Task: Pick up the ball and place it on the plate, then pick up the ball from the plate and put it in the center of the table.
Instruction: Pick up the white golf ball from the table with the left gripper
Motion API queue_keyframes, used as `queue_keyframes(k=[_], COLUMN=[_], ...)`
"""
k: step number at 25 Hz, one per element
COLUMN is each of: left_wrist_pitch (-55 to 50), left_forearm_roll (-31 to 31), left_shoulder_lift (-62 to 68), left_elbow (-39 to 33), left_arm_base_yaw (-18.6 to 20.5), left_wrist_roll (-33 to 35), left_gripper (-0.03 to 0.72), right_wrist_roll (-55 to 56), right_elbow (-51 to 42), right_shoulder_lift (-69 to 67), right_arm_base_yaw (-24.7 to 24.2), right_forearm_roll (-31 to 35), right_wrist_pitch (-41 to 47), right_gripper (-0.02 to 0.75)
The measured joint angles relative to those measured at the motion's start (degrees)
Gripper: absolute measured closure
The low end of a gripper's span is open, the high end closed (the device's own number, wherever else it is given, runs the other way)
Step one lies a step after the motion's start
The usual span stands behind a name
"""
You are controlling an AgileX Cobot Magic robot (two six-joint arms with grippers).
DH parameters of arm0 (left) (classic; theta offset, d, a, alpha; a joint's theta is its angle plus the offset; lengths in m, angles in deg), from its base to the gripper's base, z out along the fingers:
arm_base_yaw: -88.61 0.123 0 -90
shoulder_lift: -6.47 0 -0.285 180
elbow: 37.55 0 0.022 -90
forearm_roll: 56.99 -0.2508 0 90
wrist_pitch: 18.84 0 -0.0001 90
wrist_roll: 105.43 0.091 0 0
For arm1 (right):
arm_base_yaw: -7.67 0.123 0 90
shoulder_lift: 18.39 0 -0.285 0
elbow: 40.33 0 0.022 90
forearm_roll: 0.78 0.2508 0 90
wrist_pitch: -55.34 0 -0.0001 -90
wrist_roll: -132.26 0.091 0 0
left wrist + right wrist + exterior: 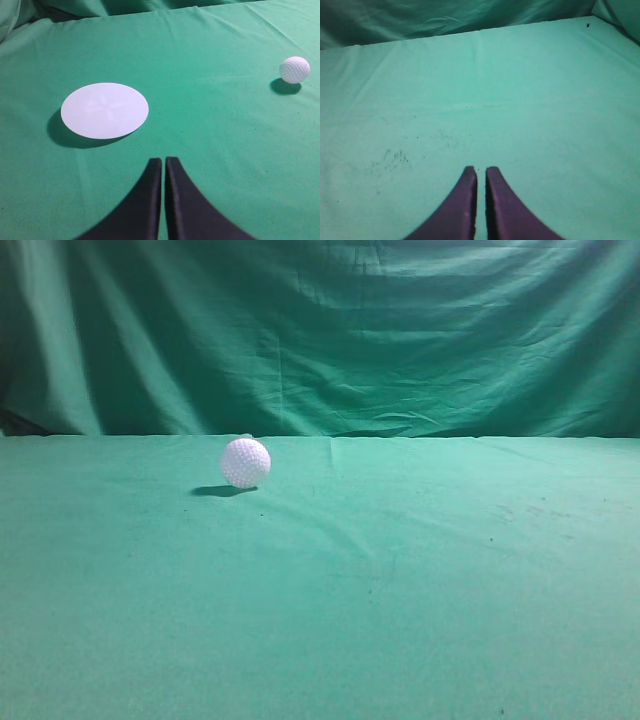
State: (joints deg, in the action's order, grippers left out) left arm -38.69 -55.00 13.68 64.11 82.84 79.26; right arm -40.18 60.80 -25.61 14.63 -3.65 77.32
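Note:
The white dimpled ball [245, 462] rests on the green table [400, 580], left of the middle in the exterior view. It also shows at the far right of the left wrist view [294, 69]. A flat white round plate [104, 110] lies on the table, left of and beyond my left gripper [163, 161], which is shut and empty. The ball is well to the right of the plate, apart from it. My right gripper [481, 170] is shut and empty over bare cloth. Neither gripper nor the plate shows in the exterior view.
A wrinkled green cloth backdrop [320, 330] hangs behind the table's far edge. Faint dark specks mark the cloth in the right wrist view [395, 157]. The table's far edge and draped cloth show at the top of both wrist views.

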Motion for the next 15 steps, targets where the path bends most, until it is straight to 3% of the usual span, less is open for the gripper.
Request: queue_keyframes(k=[15], left_wrist_pitch=[0.0], left_forearm_roll=[0.0], left_shoulder_lift=[0.0], left_elbow=[0.0], left_arm_base_yaw=[0.0], left_wrist_roll=[0.0], left_gripper=[0.688], right_wrist_roll=[0.0], right_elbow=[0.0], right_shoulder_lift=[0.0], right_arm_base_yaw=[0.0], right_forearm_roll=[0.0], right_wrist_pitch=[0.0], right_gripper=[0.689])
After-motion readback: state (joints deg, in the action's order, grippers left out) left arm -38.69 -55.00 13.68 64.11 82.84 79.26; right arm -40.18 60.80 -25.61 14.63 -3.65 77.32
